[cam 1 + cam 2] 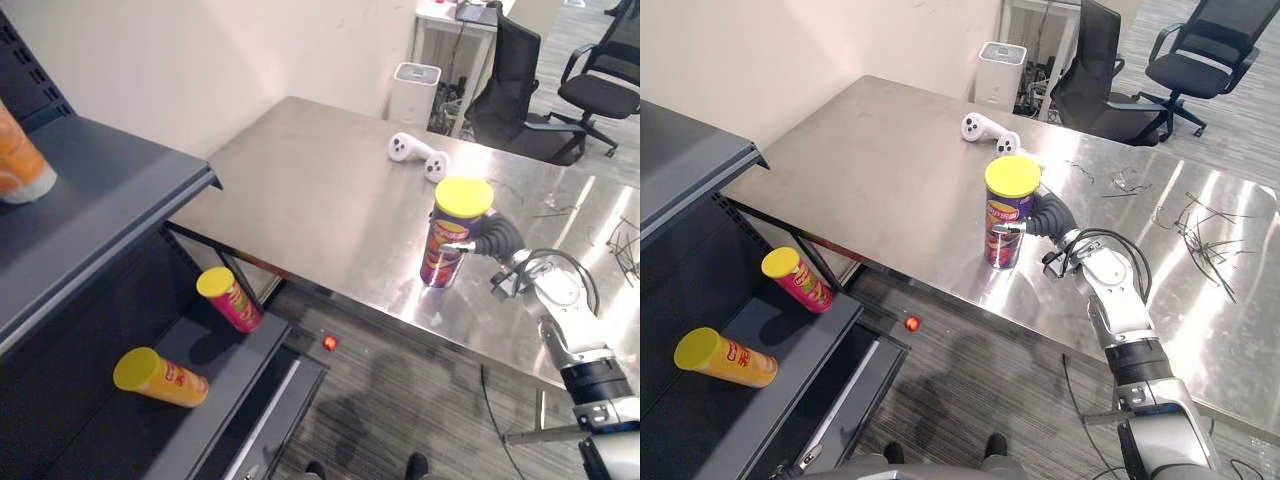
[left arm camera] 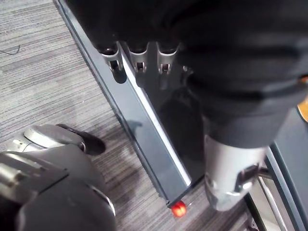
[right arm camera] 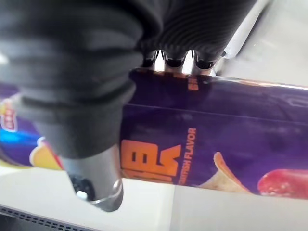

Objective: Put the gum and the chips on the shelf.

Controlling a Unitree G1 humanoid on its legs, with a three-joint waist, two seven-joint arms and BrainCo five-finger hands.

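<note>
R hand point(image 1: 1048, 217) clenched round purple yellow-lidded chips tube point(image 1: 1008, 215), upright at near edge of steel table point(image 1: 300, 190); L hand point(image 2: 228, 168) slack, empty, by dark metal shelf point(image 1: 790, 340) at left holding red tube point(image 1: 230, 298) + orange tube point(image 1: 160, 376); purple tube's shelving judged pending.

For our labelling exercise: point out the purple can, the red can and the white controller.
purple can point(image 1: 441, 256): left eye view, on its label.
red can point(image 1: 236, 304): left eye view, mid-body.
white controller point(image 1: 417, 152): left eye view, its middle bar.
</note>
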